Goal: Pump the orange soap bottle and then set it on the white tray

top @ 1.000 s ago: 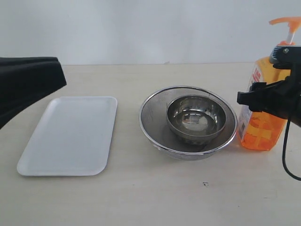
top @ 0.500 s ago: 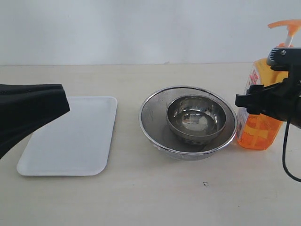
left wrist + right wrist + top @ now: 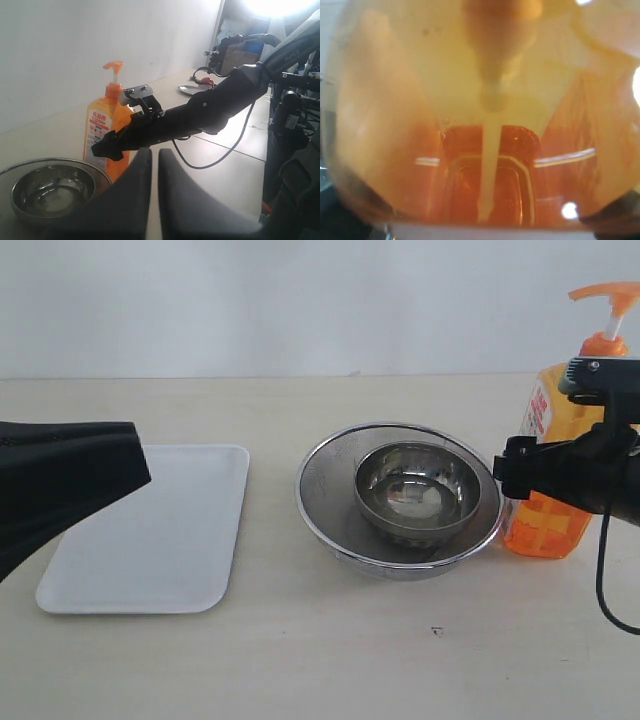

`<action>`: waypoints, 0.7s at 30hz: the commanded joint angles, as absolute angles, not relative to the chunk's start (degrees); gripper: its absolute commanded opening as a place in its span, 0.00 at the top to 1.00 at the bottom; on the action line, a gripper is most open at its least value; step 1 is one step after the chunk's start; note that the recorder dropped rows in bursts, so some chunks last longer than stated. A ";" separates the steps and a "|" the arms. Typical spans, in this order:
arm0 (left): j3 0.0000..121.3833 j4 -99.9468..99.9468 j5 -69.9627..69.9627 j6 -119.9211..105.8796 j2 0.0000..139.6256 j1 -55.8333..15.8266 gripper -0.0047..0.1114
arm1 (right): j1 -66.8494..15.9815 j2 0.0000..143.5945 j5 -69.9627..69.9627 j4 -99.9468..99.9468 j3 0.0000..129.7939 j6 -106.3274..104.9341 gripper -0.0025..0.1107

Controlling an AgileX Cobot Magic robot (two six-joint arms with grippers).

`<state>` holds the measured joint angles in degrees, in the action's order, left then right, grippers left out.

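Exterior view: tall translucent orange soap bottle (image 3: 541, 526) stands beside nested steel bowls (image 3: 322, 490), well apart from the flat white tray (image 3: 160, 540); its white-and-red label's writing is unreadable. The right gripper (image 3: 530, 475) straddles its body, grip uncertain; left gripper (image 3: 155, 152) nearly closed, empty.

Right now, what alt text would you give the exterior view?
An orange bottle stands at far right, the right gripper around its middle. Two nested steel bowls sit mid-table; a white tray lies to their left, its left edge partly hidden by the black left arm.
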<state>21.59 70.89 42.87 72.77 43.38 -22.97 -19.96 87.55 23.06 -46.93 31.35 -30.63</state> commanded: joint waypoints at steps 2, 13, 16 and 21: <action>21.39 70.03 43.84 72.37 43.08 -22.99 0.92 | -19.92 90.73 25.53 -47.35 31.32 -30.12 0.18; 21.39 70.03 43.85 71.89 43.08 -22.99 0.92 | -19.92 96.60 33.31 -45.11 31.32 -26.39 0.18; 21.39 70.03 43.85 71.89 43.08 -22.99 0.92 | -19.92 96.60 34.38 -44.53 31.32 -25.95 0.18; 21.39 70.03 43.85 71.62 43.08 -22.99 0.92 | -19.92 96.60 34.37 -42.38 31.32 -22.22 0.18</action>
<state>21.59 70.66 43.68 72.07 43.38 -22.97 -19.96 96.48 32.92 -43.94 31.35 -24.71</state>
